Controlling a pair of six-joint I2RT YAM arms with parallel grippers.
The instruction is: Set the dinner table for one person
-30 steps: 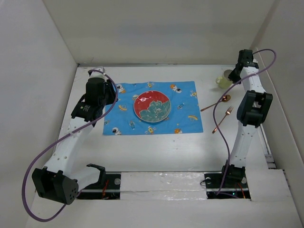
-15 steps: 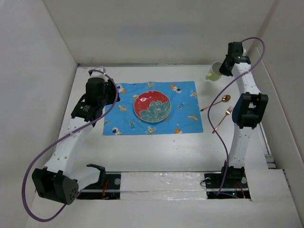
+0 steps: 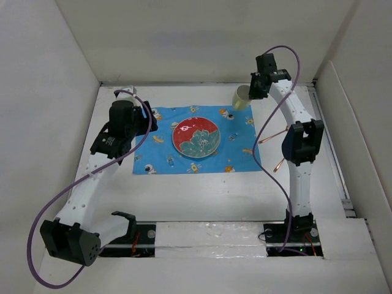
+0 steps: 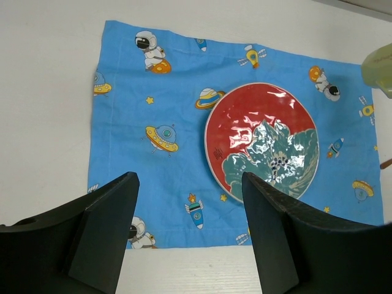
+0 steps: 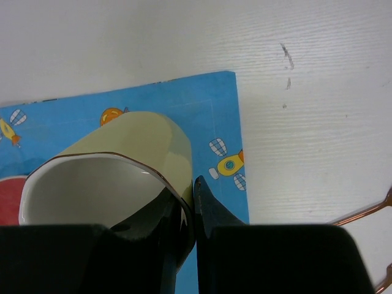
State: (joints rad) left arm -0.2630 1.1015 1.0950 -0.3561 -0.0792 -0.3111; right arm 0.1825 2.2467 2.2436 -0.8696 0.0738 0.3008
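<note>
Quick status from my end. The right gripper [image 5: 188, 211] is clamped on the wall of the pale yellow cup [image 5: 122, 153], one finger inside the rim and one outside, so the cup's mouth faces back at the wrist cam. The cup sits over the far right corner of the blue placemat [image 3: 239, 156]. I can't tell if it's touching the cloth or hanging above it.

The plate [image 3: 196, 137] is to its near left, in the middle of the mat. The copper cutlery [image 3: 274, 135] lies on the white dinner table [image 3: 202, 196] to the right, partly behind the arm.

I reckon the cup goes straight down from here, just far-right of the plate.

The left gripper [image 4: 188, 184] is partly open with nothing in it, over the mat's left side and much farther from the cup.
</note>
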